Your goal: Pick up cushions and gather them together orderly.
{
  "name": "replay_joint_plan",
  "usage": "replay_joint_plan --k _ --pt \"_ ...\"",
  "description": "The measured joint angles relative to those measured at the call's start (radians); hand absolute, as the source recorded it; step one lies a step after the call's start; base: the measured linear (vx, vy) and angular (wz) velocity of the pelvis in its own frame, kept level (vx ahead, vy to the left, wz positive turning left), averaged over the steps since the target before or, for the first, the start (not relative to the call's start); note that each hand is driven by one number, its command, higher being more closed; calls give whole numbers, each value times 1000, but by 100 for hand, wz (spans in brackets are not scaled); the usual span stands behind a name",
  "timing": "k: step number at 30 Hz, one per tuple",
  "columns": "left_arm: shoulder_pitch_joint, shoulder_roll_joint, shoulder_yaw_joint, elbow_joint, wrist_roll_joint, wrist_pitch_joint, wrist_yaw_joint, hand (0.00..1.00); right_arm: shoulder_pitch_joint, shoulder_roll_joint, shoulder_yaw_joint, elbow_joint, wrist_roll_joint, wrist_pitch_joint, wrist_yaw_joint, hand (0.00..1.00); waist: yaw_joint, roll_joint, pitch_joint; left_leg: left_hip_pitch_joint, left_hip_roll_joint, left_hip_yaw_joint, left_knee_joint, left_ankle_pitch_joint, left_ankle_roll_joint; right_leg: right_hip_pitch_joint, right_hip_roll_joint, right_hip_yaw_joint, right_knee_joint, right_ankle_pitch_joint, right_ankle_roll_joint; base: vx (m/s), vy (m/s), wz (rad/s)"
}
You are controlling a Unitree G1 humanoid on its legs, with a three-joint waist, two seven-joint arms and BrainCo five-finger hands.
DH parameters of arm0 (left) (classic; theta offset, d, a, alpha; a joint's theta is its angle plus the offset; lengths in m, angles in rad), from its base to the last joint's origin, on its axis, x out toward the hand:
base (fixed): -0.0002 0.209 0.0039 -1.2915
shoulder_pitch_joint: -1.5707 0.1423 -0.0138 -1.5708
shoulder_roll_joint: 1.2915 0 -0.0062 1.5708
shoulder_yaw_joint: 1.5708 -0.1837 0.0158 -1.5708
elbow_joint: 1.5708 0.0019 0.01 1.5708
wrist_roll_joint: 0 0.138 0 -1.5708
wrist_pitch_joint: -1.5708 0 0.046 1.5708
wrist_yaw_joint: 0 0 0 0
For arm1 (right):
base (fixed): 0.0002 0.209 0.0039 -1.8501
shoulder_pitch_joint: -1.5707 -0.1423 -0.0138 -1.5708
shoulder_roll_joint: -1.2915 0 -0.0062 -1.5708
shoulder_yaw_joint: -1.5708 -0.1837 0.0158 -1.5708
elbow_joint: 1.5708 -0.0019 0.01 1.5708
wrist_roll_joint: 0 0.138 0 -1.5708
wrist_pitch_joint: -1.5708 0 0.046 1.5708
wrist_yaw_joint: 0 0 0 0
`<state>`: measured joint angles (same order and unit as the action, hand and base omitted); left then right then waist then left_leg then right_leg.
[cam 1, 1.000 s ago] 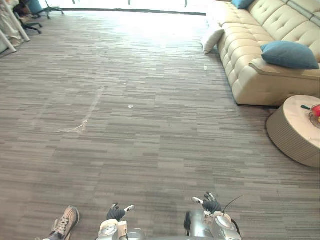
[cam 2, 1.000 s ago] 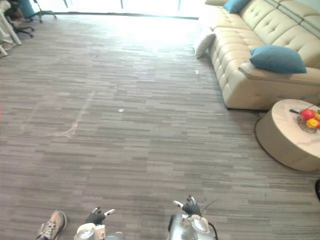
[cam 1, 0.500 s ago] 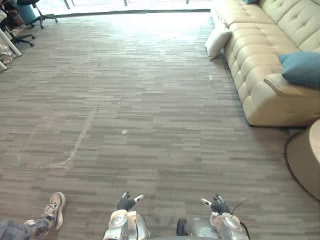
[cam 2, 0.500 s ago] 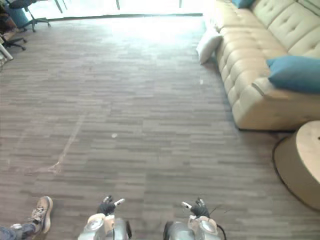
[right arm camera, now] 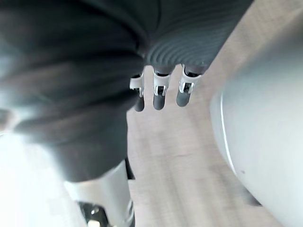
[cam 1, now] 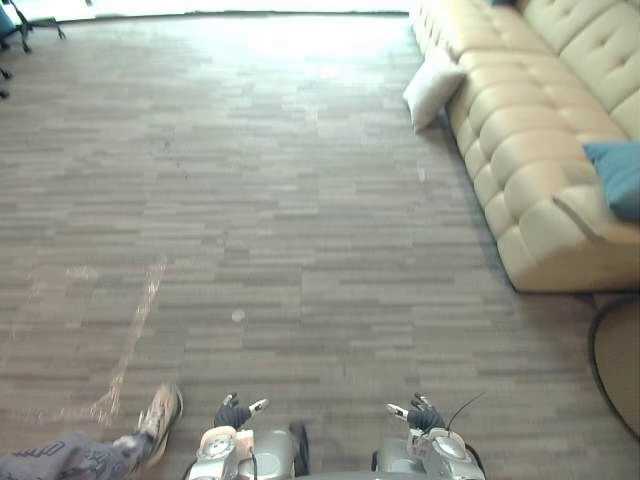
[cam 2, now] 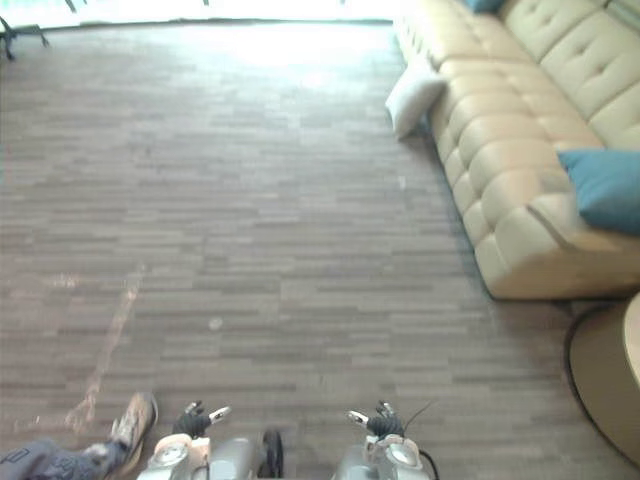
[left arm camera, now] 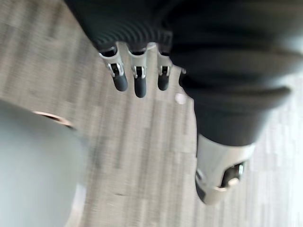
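Leaning vs cream sofa (cam 1: 520, 150), plump white cushion (cam 1: 432, 88) sits on floor (cam 1: 300, 200); teal cushion (cam 1: 615, 172) atop it. Left hand (cam 1: 232, 412) & right hand (cam 1: 421, 415) slack-fingered, empty.

The floor (cam 1: 250, 200) is matt grey-brown planking with streaked grain. The sofa (cam 1: 530, 150) is cream, tufted, leather-like upholstery with a soft sheen. Against the sofa's base, the white cushion (cam 1: 432, 88) looks like matt cloth; on the sofa's seat, the blue cushion (cam 2: 605, 188) likewise. The left hand (left arm camera: 139, 80) and right hand (right arm camera: 161, 90) show smooth silver fingers, dark matt tips and ribbed covers.
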<state>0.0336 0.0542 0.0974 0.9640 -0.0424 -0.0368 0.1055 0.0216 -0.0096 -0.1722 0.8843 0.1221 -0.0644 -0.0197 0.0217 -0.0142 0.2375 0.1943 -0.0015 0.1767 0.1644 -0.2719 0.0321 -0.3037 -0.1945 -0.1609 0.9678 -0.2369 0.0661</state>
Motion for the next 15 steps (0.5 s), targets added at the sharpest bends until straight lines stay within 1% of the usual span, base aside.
replay_joint_plan --k 1,2,3,4,5,6,7,8,9,10,11,12,13,14,15 --pt "-2 0 -7 4 0 0 -2 0 -5 -4 -2 -2 0 -4 2 0 -9 5 3 23 11 -5 -11 -9 -4 -22 7 -27 -69 -5 -7 761 -69 46" --pt "-4 -2 -18 13 2 1 -2 0 -8 -12 -7 -2 0 -6 2 0 -24 9 4 75 27 -26 -39 -27 -4 -57 30 -76 -278 21 -8 798 -129 61" --pt "-11 -8 -19 19 2 1 -2 0 -4 -13 -24 0 3 -6 1 0 -33 6 6 132 34 -43 -70 -44 0 -83 49 -80 -475 95 1 672 -119 62" --pt "-12 -11 -19 21 2 1 -2 0 -1 -13 -30 4 4 -6 0 0 -35 2 7 154 33 -52 -81 -45 1 -80 53 -80 -551 126 10 607 -154 75" --pt "-3 -18 -16 21 3 0 -3 0 19 -10 -40 1 15 -4 0 0 -38 -5 5 210 24 -75 -91 -48 3 -80 58 -54 -651 264 3 823 -201 61" --pt "-2 -43 7 28 3 0 -3 0 18 -31 -43 1 16 -3 1 0 -47 24 -11 234 53 -97 -73 -37 -6 -88 78 -37 -567 274 -77 980 -233 49" --pt "-1 -55 17 28 3 0 -3 0 13 -35 -47 2 14 -3 0 0 -42 41 -17 231 63 -98 -56 -25 -25 -98 80 -38 -526 242 -88 814 -187 21" --pt "-1 -82 35 21 6 -2 -8 0 5 -36 -63 -4 14 -3 0 0 -38 63 -12 219 76 -109 28 28 -82 -98 68 -52 -431 172 -105 616 -164 7" --pt "-2 -93 41 18 7 -2 -9 0 1 -46 -61 -6 13 0 1 0 -39 78 -16 179 82 -118 147 87 -116 -69 71 -62 -408 127 -110 910 -280 18" --pt "-3 -108 55 6 10 -1 -10 0 5 -47 -56 -6 14 4 0 0 -41 88 -17 76 96 -143 396 232 -200 6 77 -78 -439 69 -106 899 -250 16" --pt "-2 -111 74 -4 10 -2 -10 0 7 -51 -53 -8 15 5 -1 0 -38 94 -11 -7 120 -150 567 286 -258 61 88 -84 -475 50 -107 730 -173 16" --pt "-2 -110 72 -6 8 -2 -12 0 6 -52 -53 -7 15 6 -2 0 -36 103 -7 -62 145 -139 692 278 -257 103 103 -85 -500 40 -111 555 -57 -10" --pt "-1 -108 84 -29 2 -3 -15 0 6 -41 -49 -4 17 12 -4 0 -20 109 2 -169 209 -82 916 209 -208 221 138 -80 -565 17 -119 670 -69 -22" --pt "-1 -102 82 -44 1 -2 -13 0 7 -25 -44 -3 18 15 -6 0 -15 96 7 -221 227 -48 963 163 -177 291 142 -80 -606 5 -119 648 -72 -19" --pt "0 -94 80 -59 1 -4 -11 0 5 -7 -32 -2 25 16 -9 0 -11 81 5 -281 237 -10 960 116 -143 360 141 -82 -658 -3 -112 690 -73 -11"
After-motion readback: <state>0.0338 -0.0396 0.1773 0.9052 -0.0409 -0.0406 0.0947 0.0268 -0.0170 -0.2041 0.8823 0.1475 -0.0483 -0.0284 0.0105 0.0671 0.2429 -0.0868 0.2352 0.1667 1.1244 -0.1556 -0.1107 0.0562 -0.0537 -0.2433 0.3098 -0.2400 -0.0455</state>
